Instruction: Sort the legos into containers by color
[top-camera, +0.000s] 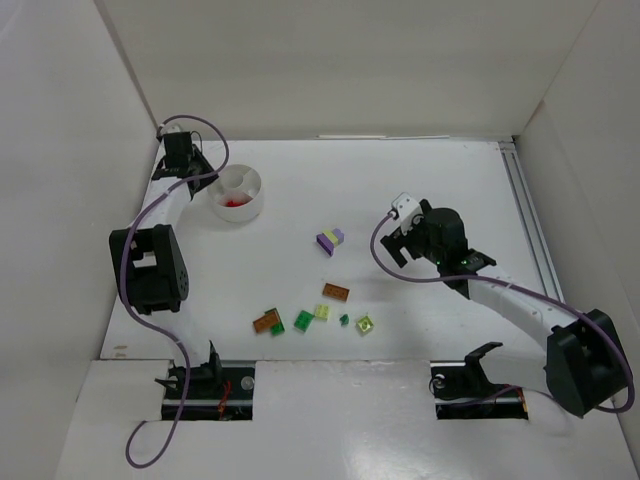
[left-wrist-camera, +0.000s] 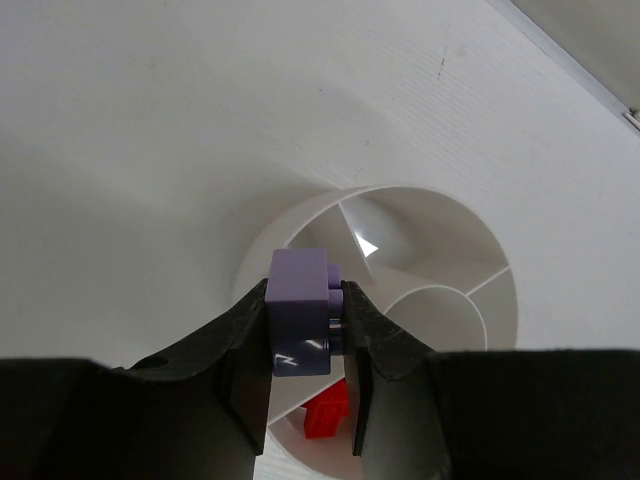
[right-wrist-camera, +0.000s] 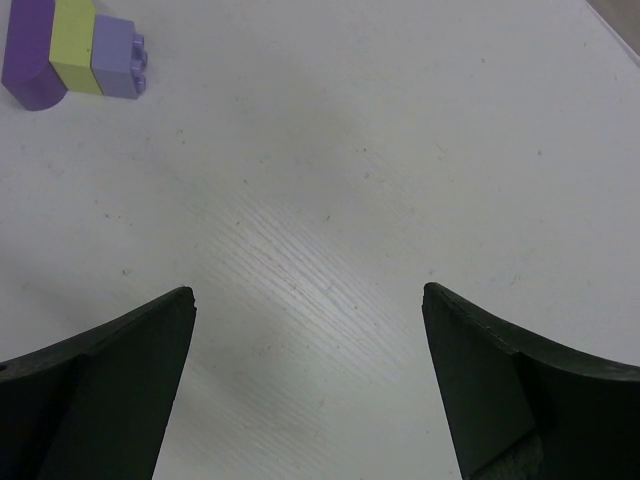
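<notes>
Left end effector (left-wrist-camera: 306, 305) pinches lilac brick (left-wrist-camera: 298, 325) above near rim of white dish (left-wrist-camera: 400, 195); red brick (left-wrist-camera: 325, 415) sits directly beneath (wrong colour), empty wedges (left-wrist-camera: 405, 240) lie ahead. Right end effector (right-wrist-camera: 305, 320) spread wide, holding nothing, over bare surface (right-wrist-camera: 350, 200)

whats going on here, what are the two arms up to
The left gripper is pinching a lilac brick just over the rim of the white divided dish, which has a red brick in one compartment. The right gripper hangs open and empty over bare table, near a purple, yellow-green and lilac stack. Several loose bricks lie unsorted nearer the bases.
</notes>
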